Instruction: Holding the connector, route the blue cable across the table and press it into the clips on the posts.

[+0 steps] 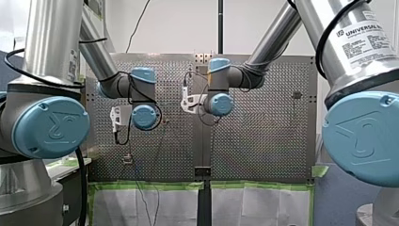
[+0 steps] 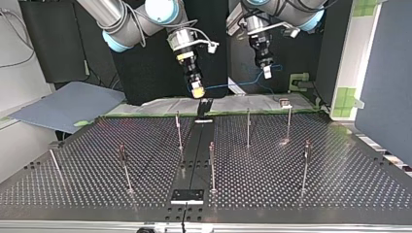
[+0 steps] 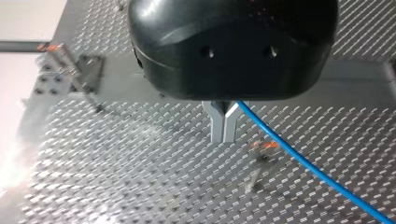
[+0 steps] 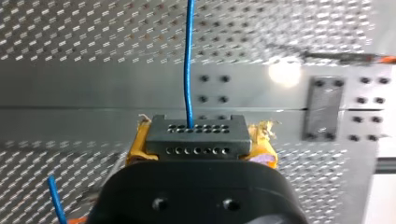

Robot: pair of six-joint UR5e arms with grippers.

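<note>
Only the right wrist view shows the connector (image 4: 196, 136). It is a dark grey block with 2 rows of holes, clamped between the yellow pads (image 4: 138, 145) of my right gripper (image 4: 201, 142). The blue cable (image 4: 188, 56) runs straight ahead out of the block's upper row.

Only the left wrist view shows my left gripper (image 3: 224, 125) up close. Its 2 metal fingers (image 3: 215, 122) are closed on the cable, which comes out at their base.

In the top view both arms point their grippers down above the far edge of the perforated table (image 2: 340, 184). The cable hangs slack between the 2 grippers. Thin posts (image 2: 248, 127) stand on the table, apart from both grippers.
</note>
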